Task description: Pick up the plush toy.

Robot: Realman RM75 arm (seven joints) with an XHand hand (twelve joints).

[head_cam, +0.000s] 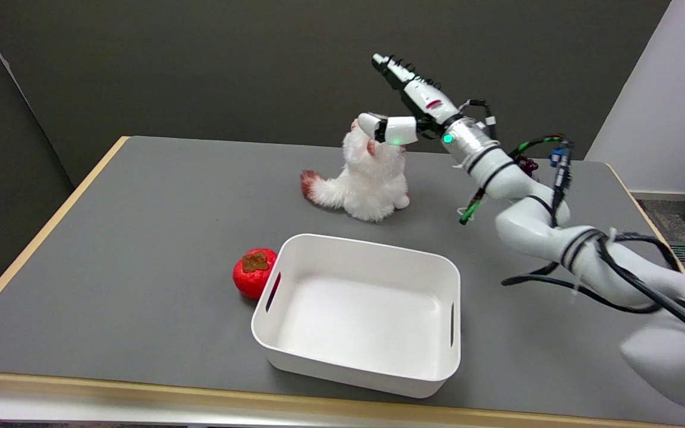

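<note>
So the right hand [405, 113] is up at the plush toy's [366, 178] head, thumb against it and other fingers spread upward; looks like touching, not gripping, though that's hard to tell. Toy sits on the table behind the white bin [360, 309], not lifted yet.

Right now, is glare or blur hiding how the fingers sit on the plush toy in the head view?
Head view: even, soft light with faint shadows, no glare on the grey table. The white plush toy is sharp, but the right hand is white against white fur, so where the fingers touch its head is hard to separate. The white bin looks slightly washed out.
</note>
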